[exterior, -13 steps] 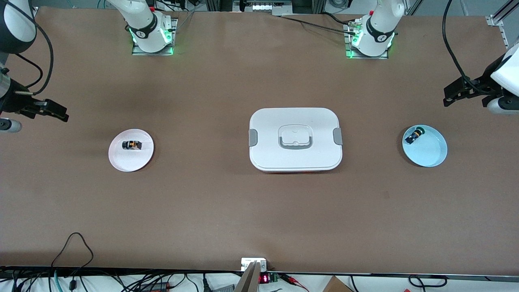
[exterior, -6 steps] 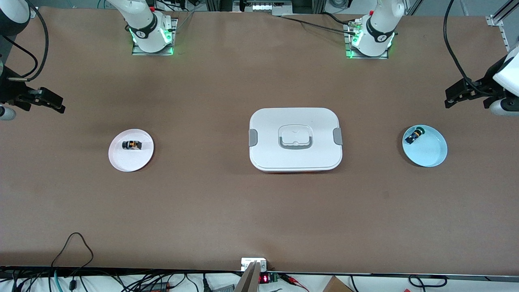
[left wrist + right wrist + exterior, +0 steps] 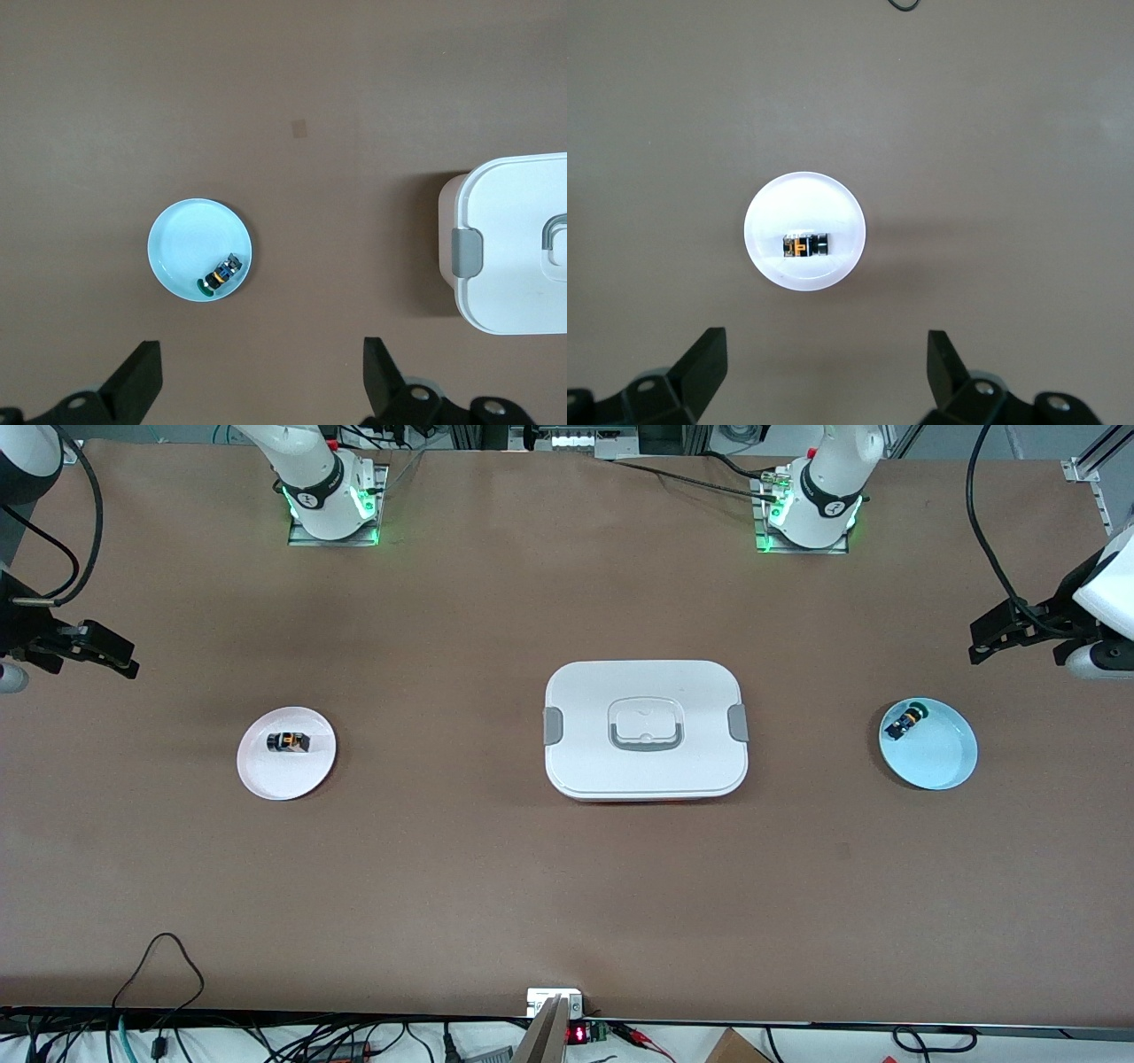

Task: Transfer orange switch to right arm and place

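Orange switch (image 3: 289,741): small black-and-orange block lying on its side on the white plate (image 3: 310,775), toward the right arm's end of the surface (image 3: 496,886); seen from the right wrist view (image 3: 804,245) near the plate's middle, clear of the rim; nothing touches it.

White plate: round, shallow, standing alone on the surface, well apart from the lidded box.

Right hand (image 3: 89,651): up in the air over the surface edge at the right arm's end, well apart from the plate; fingers (image 3: 700,367) spread wide, released, holding nothing.

Left hand (image 3: 1005,629): up in the air over the surface at the left arm's end, near the blue plate (image 3: 943,766); fingers (image 3: 137,381) spread wide, released, holding nothing.

Blue plate: carries a dark switch with a green cap (image 3: 904,720), lying close to the rim; not orange, so judged no part of this task.

White lidded box (image 3: 645,729): closed, grey clips at both ends, at mid-surface between the two plates.

Stage: the orange switch already lies at the right arm's end with both hands free; this fits a switch handed over and set down, and equally one merely lying there; the pictures do not settle which.

Handling note, as judgement: the switch is small and blocky; any grasp should close across its narrow faces, coming straight down and centred, so it does not skid on the smooth plate.
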